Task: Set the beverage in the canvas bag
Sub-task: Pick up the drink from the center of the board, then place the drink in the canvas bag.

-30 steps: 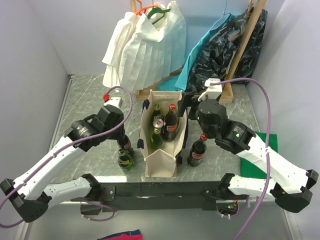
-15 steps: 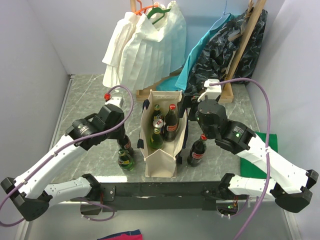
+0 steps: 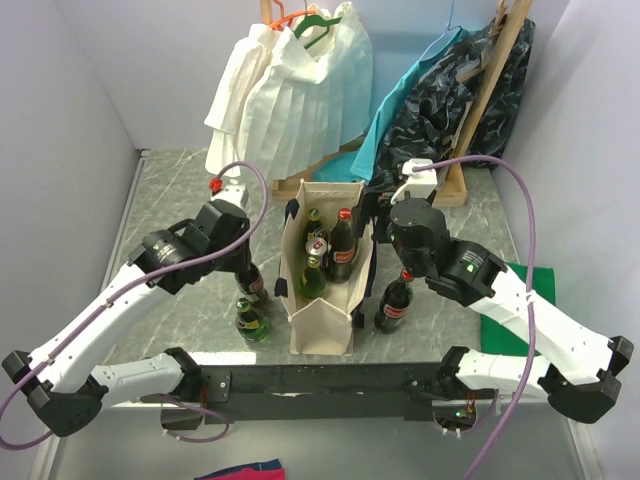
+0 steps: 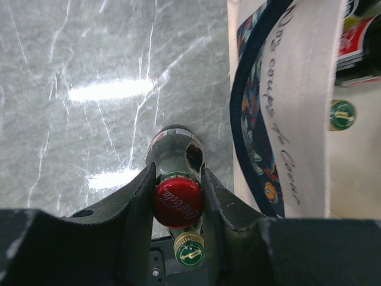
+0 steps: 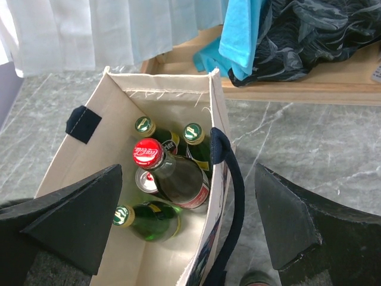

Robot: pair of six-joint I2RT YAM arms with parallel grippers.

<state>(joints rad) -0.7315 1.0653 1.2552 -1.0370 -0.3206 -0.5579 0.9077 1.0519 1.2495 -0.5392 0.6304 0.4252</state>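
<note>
The cream canvas bag (image 3: 322, 318) with navy handles stands upright between the arms and holds several bottles (image 5: 172, 179) and a can. My left gripper (image 3: 246, 270) is just left of the bag, shut on the red-capped neck of a dark cola bottle (image 4: 177, 201). That bottle's body (image 4: 174, 148) hangs upright below the fingers. My right gripper (image 5: 187, 221) hovers open over the bag's right wall and navy handle (image 5: 233, 196), holding nothing. In the top view it (image 3: 372, 216) sits at the bag's far right corner.
A green bottle (image 3: 250, 320) with a gold-green cap (image 4: 190, 252) stands just nearer than the held one. Another red-capped cola bottle (image 3: 395, 305) stands right of the bag. A white pleated garment (image 3: 290, 90) and teal and dark clothes (image 3: 440, 100) hang behind. A green cloth (image 3: 535, 290) lies at right.
The left arm has shifted slightly away from the near edge with the cola bottle in its grip. The right gripper has barely moved over the bag.
</note>
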